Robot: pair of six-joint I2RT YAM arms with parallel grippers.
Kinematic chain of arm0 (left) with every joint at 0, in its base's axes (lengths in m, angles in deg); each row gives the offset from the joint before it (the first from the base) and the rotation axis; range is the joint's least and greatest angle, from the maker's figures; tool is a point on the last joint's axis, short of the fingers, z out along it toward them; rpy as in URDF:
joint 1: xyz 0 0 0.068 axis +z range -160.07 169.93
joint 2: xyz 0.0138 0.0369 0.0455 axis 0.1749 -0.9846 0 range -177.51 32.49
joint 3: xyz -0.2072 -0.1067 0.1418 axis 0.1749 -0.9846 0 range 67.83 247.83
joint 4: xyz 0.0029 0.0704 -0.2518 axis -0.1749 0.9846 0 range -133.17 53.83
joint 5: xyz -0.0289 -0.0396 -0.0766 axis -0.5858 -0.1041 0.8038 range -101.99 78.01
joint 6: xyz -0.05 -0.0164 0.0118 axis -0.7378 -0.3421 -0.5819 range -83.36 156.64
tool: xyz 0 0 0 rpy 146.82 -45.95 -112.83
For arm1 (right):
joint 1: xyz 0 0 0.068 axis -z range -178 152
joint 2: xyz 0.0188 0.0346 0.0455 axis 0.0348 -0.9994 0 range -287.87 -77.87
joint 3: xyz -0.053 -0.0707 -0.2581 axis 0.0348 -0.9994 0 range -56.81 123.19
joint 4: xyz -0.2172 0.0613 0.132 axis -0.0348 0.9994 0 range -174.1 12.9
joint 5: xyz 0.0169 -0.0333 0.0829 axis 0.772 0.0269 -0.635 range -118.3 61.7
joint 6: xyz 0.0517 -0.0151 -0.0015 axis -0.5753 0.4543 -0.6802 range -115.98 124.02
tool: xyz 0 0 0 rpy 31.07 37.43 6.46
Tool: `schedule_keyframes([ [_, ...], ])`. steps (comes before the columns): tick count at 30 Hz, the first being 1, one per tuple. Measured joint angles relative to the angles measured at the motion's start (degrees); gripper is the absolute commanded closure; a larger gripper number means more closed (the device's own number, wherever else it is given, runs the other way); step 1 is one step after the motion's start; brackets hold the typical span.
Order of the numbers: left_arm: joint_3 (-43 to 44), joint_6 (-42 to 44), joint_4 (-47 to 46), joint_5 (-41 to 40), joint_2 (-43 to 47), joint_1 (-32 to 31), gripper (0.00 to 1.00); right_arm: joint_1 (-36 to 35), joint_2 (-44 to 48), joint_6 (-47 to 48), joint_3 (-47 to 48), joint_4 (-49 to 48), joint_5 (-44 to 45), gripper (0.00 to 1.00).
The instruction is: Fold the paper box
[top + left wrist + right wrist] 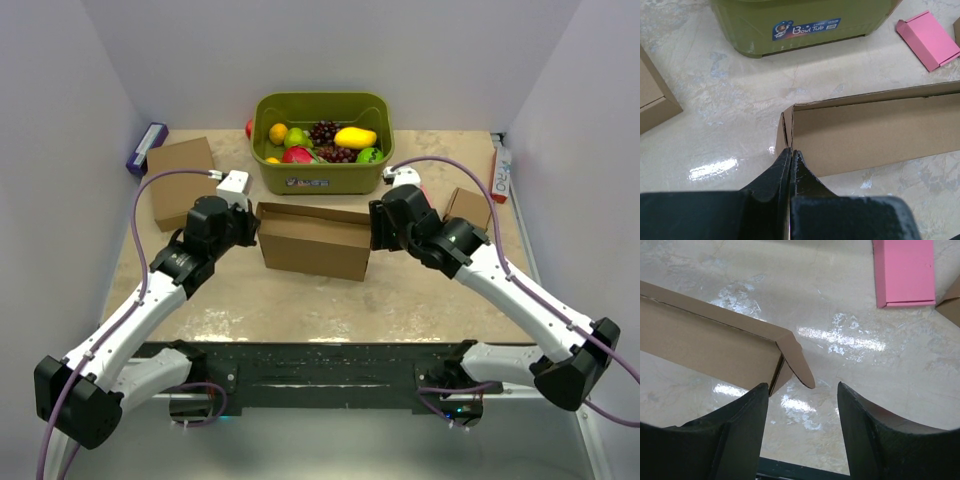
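Observation:
The paper box (pixel 313 240) is plain brown cardboard and stands mid-table with its long walls raised. My left gripper (pixel 252 228) is at its left end. In the left wrist view the gripper (pixel 791 150) is shut, pinching the edge of the box's (pixel 875 130) end wall between the fingertips. My right gripper (pixel 375 228) is at the box's right end. In the right wrist view it (pixel 802 387) is open, and a rounded end flap of the box (pixel 710 340) pokes out between the fingers without touching them.
A green tub (pixel 322 178) of fruit stands just behind the box (pixel 805 20). A flat cardboard rectangle (pixel 180 180) lies back left, a small cardboard cube (pixel 468 208) right. A pink piece (pixel 902 270) lies near the right arm. A purple box (pixel 146 148) sits far left.

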Motion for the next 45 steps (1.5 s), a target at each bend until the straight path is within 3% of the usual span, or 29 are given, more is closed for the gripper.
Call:
schedule_keyframes([
  [2,0.0,0.0,0.02,-0.02,-0.02,0.0,1.0,0.0,-0.59,0.13,-0.63,-0.79,0.17,0.5],
  [5,0.04,0.0,-0.02,-0.09,-0.11,-0.02,1.0,0.0,-1.95,0.55,-1.16,-1.33,0.31,0.66],
  [8,0.15,0.02,0.04,-0.22,-0.22,-0.07,1.0,0.0,-3.13,0.87,-1.2,-1.42,0.59,0.77],
  [20,1.49,0.28,0.35,-2.45,-1.97,-1.99,1.0,0.48,-4.2,0.96,0.72,-1.03,-2.84,0.97],
  [30,3.39,1.11,1.25,-6.88,-4.0,-4.35,1.0,3.37,-8.59,0.63,5.84,1.64,-5.97,1.0],
  [45,3.76,2.21,1.68,-10.21,-4.48,-6.43,1.0,7.72,-8.59,-0.83,6.21,1.27,-14.43,1.0],
])
